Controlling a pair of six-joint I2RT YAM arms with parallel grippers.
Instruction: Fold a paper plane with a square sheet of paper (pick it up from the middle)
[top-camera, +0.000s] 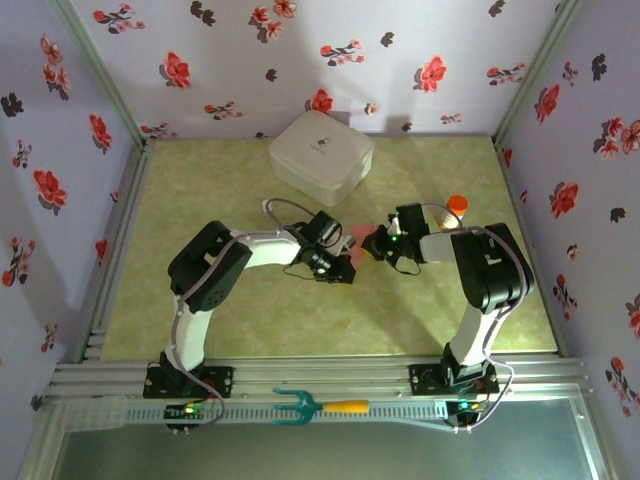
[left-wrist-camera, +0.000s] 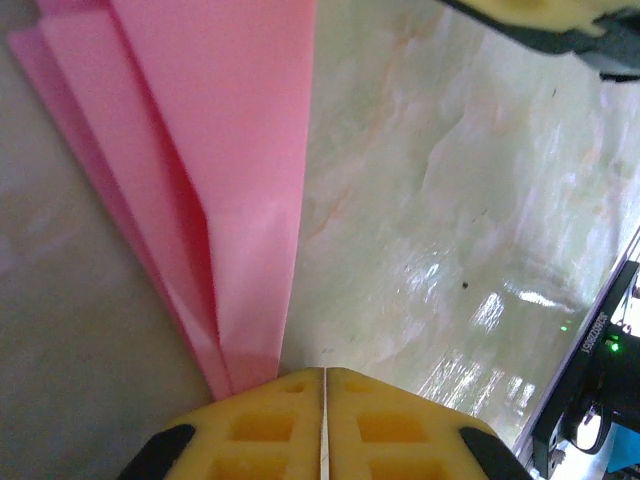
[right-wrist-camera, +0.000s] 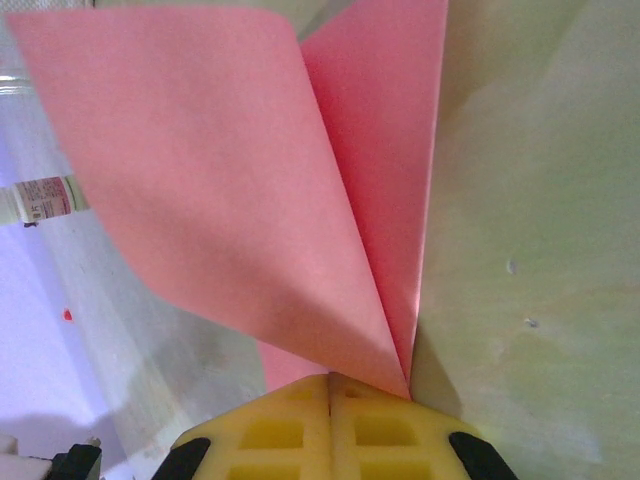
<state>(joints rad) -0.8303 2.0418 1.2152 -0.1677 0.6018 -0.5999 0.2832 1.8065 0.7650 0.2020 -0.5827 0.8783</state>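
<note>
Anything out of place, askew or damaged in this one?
Only a teal fork-like tool with a yellow handle, lying on the metal frame at the near edge, off the green table top. The pink paper is part-folded with one flap raised, as the task would have it; no tear visible.

I read nothing cleanly. The bottle label (right-wrist-camera: 45, 198) at nine o'clock and the white box mark (top-camera: 322, 146) at twelve were blurred.

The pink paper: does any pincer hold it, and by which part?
Only the right one seems to. The left pincer only has a finger over the pink paper at its narrow pointed end; the right pincer pinches a folded corner.
</note>
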